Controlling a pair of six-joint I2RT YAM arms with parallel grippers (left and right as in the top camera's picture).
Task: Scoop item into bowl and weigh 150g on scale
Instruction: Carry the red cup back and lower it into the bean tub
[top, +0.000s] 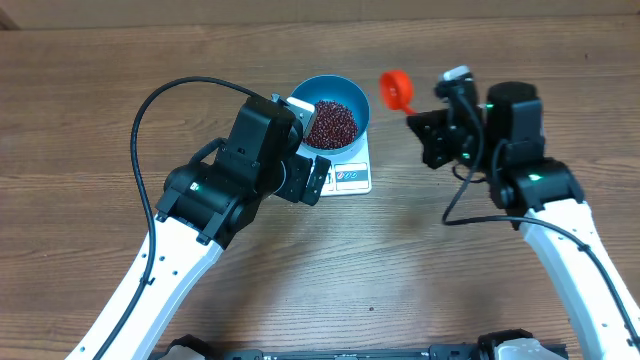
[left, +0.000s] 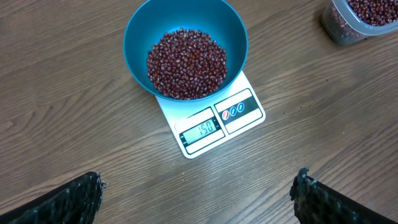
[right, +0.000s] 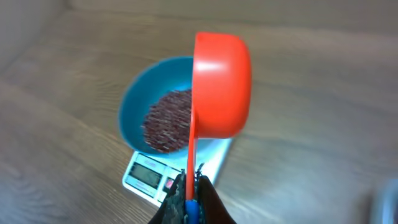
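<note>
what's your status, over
Left pincer open. Right pincer shut on orange-red plastic scoop. Round blue bowl of dark red-brown beans sits on flat white scale, display 150. Nothing blocking.

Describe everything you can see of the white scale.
The scale is a small, flat, white rectangle, plastic by its look. It lies flat on the wooden table. Its front edge carries a grey display reading 150 and a button panel. The blue bowl of beans stands on it and hides most of its top.
</note>
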